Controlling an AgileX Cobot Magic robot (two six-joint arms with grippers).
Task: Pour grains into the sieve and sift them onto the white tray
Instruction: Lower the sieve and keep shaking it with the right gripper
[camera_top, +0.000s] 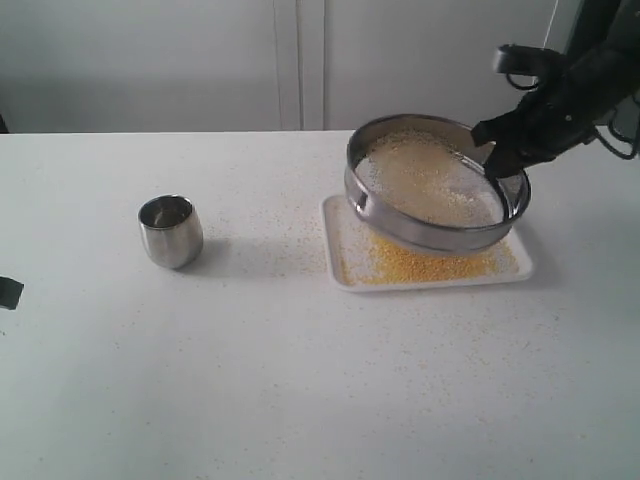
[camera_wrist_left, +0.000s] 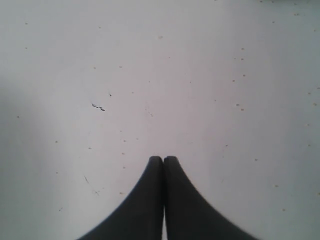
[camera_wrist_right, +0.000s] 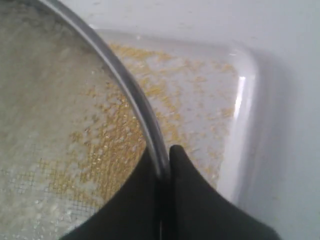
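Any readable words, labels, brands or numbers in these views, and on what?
None. The sieve, white tray, steel cup and table show no lettering in any view. The small dark marks on the table in the left wrist view are specks, not characters.

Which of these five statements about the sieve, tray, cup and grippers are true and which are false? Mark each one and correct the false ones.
1. The right gripper clamps the sieve by its rim. True.
2. The sieve sits flat on the table. False: it is held raised over the white tray.
3. Golden-yellow grains lie on the white tray. True.
4. The steel cup stands on the tray. False: it stands on the table, apart from the tray.
5. The left gripper is wide open. False: its jaws are shut, holding nothing.
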